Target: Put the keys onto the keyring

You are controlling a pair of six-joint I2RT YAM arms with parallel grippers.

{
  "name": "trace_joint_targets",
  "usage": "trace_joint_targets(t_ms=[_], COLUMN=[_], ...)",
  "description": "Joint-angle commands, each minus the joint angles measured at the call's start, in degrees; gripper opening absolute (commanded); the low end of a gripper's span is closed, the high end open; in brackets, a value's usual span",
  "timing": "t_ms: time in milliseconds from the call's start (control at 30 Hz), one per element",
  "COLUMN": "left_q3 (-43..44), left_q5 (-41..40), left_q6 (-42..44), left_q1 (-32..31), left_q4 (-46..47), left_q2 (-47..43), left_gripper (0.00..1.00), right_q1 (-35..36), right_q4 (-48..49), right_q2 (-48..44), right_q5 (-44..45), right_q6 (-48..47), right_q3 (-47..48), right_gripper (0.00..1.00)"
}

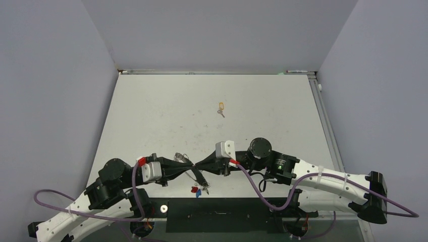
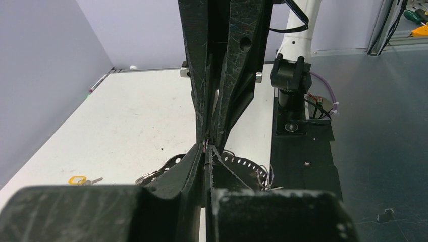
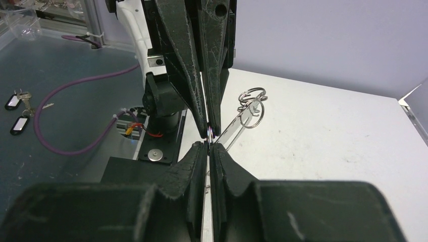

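Where both hands meet tip to tip over the near edge of the bench (image 1: 151, 111), the left hand (image 2: 206, 154) pinches the keyring (image 3: 209, 133); the right hand (image 3: 208, 148) is closed, its hold unclear. A red-tagged key (image 1: 194, 190) and a blue-tagged key (image 1: 200, 192) are close by, a yellow-tagged key (image 1: 221, 107) well apart.

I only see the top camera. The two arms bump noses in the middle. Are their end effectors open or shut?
Observer: Both shut. In the right wrist view the left end effector and right end effector meet tip to tip.
Operator: What's next to them?
Observer: A silver keyring, tilted, with wire loops at its upper end.
Operator: Any keys I'm missing?
Observer: Yes, black-tagged keys lie off the table, on the dark surface beside it.
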Motion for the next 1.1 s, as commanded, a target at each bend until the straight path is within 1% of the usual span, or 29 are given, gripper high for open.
trace_joint_targets(t_ms=[0,67,200,267,333,433,533,700,767,933,1067], left_q3=[-0.29,-0.55,-1.05,-1.18,-0.98,0.49,1.85,3.81,5.06,10.67,15.12], left_q5=[3.13,3.75,4.91,5.31,5.32,3.96,3.05,1.59,1.31,0.37,-0.44], left_q6=[-2.00,-2.52,-3.76,-4.10,-3.73,-1.94,-0.66,0.29,0.72,3.62,5.29], left_q1=[2.17,3.11,4.66,5.12,5.21,5.20,5.21,5.16,5.20,5.13,5.19], left_q4=[7.21,7.98,9.67,9.83,9.14,5.66,2.27,-1.80,-3.93,-14.18,-22.18], left_q2=[-0.19,-0.24,-0.25,-0.25,-0.21,-0.29,-0.40,-0.60,-0.66,2.08,7.53], left_gripper=[0.00,0.00,0.00,0.00,0.00,0.00,0.08,0.32,0.38,0.40,0.42], right_q1=[-0.41,-0.40,-0.51,-0.49,-0.61,-0.73,-0.80,-0.82,-0.79,-0.15,2.42], right_q4=[5.00,5.29,6.13,7.60,9.27,8.23,6.28,4.04,2.75,-3.18,-9.77], right_q2=[0.89,1.32,1.99,1.82,1.22,0.58,0.45,0.71,0.91,1.36,1.89], right_q5=[-0.75,-0.55,-0.13,1.45,3.04,3.92,4.64,5.59,6.48,7.81,12.04], right_q6=[0.64,0.76,0.97,1.22,1.15,-0.87,-3.09,-6.04,-7.21,-10.89,-14.65], right_q3=[-0.30,-0.22,-0.32,-0.94,-1.90,-1.78,-0.88,-0.11,0.32,2.88,5.62], right_gripper=[0.07,0.05,0.05,0.05,0.05,0.05,0.05,0.05,0.05,0.05,0.05])
